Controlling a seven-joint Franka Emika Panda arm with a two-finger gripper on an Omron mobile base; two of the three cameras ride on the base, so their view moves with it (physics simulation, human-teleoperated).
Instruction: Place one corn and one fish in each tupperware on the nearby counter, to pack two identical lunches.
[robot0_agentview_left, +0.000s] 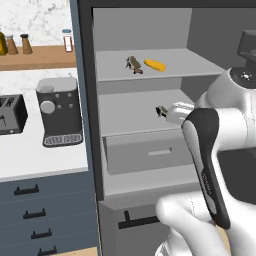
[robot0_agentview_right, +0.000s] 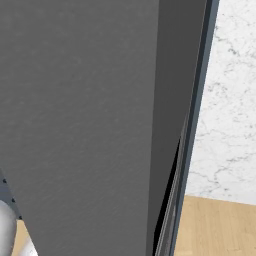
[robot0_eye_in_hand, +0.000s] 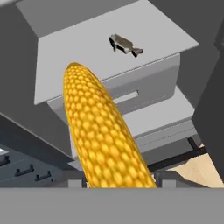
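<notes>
We see a corn cob (robot0_eye_in_hand: 105, 131) held lengthwise in the gripper (robot0_eye_in_hand: 119, 181) in the hand view, jaws clamped on its lower end, cob rising up the middle of that view. Past it, a fish (robot0_eye_in_hand: 124, 44) lies on a grey shelf (robot0_eye_in_hand: 65, 65) inside the open fridge, above a grey drawer (robot0_eye_in_hand: 144, 87).

From the left base view we see another fish (robot0_agentview_left: 133, 64) and a second corn cob (robot0_agentview_left: 155, 65) on the top shelf (robot0_agentview_left: 200, 62), near each other but apart. Lower down, the gripper (robot0_agentview_left: 161, 111) sits over the middle shelf (robot0_agentview_left: 127, 112), pointing into the fridge; we cannot make out the held cob from this side. The white arm (robot0_agentview_left: 210, 150) rises from lower right, elbow bent, forearm reaching in toward the fridge, wrist roughly level.

Left of the fridge, the white counter (robot0_agentview_left: 30, 155) carries a coffee machine (robot0_agentview_left: 59, 111) and a toaster (robot0_agentview_left: 11, 114), over dark drawers (robot0_agentview_left: 45, 210). A wooden wall shelf (robot0_agentview_left: 37, 57) holds small bottles.

In the right base view, the grey fridge door (robot0_agentview_right: 90, 125) stands close to the camera, with marbled wall (robot0_agentview_right: 225, 100) and wood floor (robot0_agentview_right: 215, 225) beyond.
</notes>
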